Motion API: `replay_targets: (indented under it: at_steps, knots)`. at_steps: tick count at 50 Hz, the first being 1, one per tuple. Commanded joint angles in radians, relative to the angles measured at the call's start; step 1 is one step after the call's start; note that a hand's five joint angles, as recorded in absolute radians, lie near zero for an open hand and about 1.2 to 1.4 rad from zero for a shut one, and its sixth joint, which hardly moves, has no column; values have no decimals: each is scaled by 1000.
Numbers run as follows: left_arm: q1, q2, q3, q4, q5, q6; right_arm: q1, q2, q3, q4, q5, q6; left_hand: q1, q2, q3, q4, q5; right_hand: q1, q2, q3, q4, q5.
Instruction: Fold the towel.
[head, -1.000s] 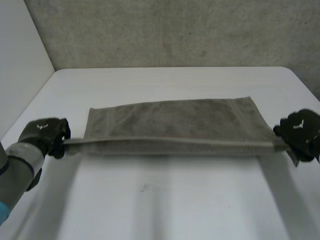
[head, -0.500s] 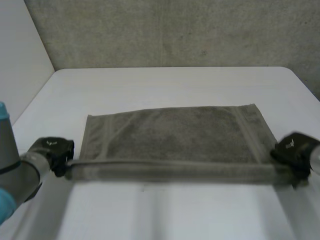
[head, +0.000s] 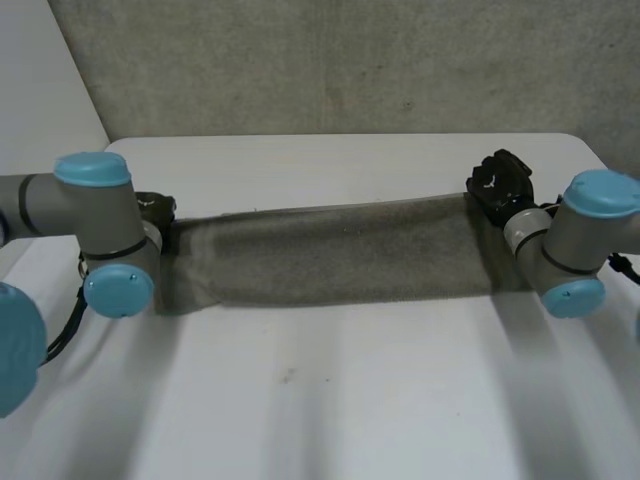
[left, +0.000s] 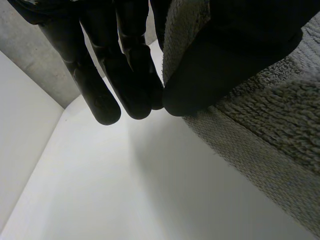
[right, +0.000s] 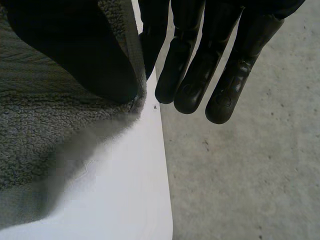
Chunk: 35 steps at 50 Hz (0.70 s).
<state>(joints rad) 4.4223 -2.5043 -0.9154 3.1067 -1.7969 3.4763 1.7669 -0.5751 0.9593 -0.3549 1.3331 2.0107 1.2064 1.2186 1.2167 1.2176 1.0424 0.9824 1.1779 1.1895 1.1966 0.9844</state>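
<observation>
The grey towel (head: 330, 262) lies across the white table (head: 350, 400) as a long, narrow doubled band. My left hand (head: 152, 208) is at the band's far left corner. In the left wrist view its thumb (left: 225, 60) pinches the towel's edge (left: 270, 115) against the fingers (left: 100, 75). My right hand (head: 500, 185) is at the far right corner. In the right wrist view its thumb (right: 75, 50) presses the towel's corner (right: 40, 135) against a finger, and the other fingers (right: 220, 60) hang straight beside it.
A concrete wall (head: 350, 60) stands behind the table, and a pale wall (head: 40, 100) runs along its left side. Just past my right hand's fingertips the table's edge (right: 162, 165) meets the grey concrete wall. Both forearms reach over the table's sides.
Both hands carried the towel's near edge away from me and over to the far side. The towel went from a wide sheet to a narrow folded band.
</observation>
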Motion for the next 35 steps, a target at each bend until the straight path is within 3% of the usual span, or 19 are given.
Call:
replay_targets:
  at_steps: [1,6,7,8,9,10,11,14,17,19,20,22,27,33,35]
  knots:
    - [0,-70,82,4,7,6,-1,123,-131,4,-35,3,190,178,180,179,179,414,218,207,200,237]
    - [-6,-90,92,6,10,10,-3,147,-154,5,-45,6,82,69,71,70,71,397,202,190,183,221]
    - [-6,-91,92,6,10,10,-1,144,-154,2,-48,13,-293,-306,-304,-305,-304,-4,-199,-211,-218,-180]
    - [-6,-91,92,6,10,10,-1,138,-154,1,-52,17,-297,-309,-307,-308,-308,-374,-570,-581,-588,-551]
    - [-6,-90,92,6,10,10,-1,138,-154,1,-52,17,-751,-763,-761,-762,-761,-378,-573,-585,-592,-554]
    - [-8,-87,93,6,7,12,-1,129,-155,-3,-57,34,-1025,-1038,-1036,-1037,-1036,-712,-908,-919,-926,-889]
    - [-8,-87,93,6,7,12,-3,107,-157,-4,-61,67,-1028,-1040,-1038,-1039,-1039,-808,-1003,-1015,-1022,-984]
    - [-17,-64,98,12,8,3,-3,83,-157,-7,-60,106,-1013,-1026,-1024,-1025,-1024,-808,-1003,-1015,-1022,-984]
    - [-32,-8,98,15,8,-5,-4,14,-148,-12,-51,241,-1013,-1026,-1024,-1025,-1024,-808,-1003,-1015,-1022,-984]
    - [-38,51,84,15,7,-14,-12,-75,-119,-15,-48,414,-1013,-1026,-1024,-1025,-1024,-808,-1003,-1015,-1022,-984]
    - [-38,52,84,15,7,-14,-12,-75,-119,-15,-48,414,-1013,-1026,-1024,-1025,-1024,-808,-1003,-1015,-1022,-984]
    - [-40,78,75,13,2,-22,-17,-178,-65,-15,-35,581,-1013,-1026,-1024,-1025,-1024,-808,-1003,-1015,-1022,-984]
    - [-41,220,-51,10,8,-72,-18,-319,51,17,-34,735,-1013,-1026,-1024,-1025,-1024,-808,-1003,-1015,-1022,-984]
    - [-41,314,-191,9,16,-121,-70,-440,185,125,-35,755,-1013,-1026,-1024,-1025,-1024,-808,-1003,-1015,-1022,-984]
    - [-41,364,-285,9,18,-150,-95,-494,246,233,-38,758,-1013,-1026,-1024,-1025,-1024,-808,-1003,-1015,-1022,-984]
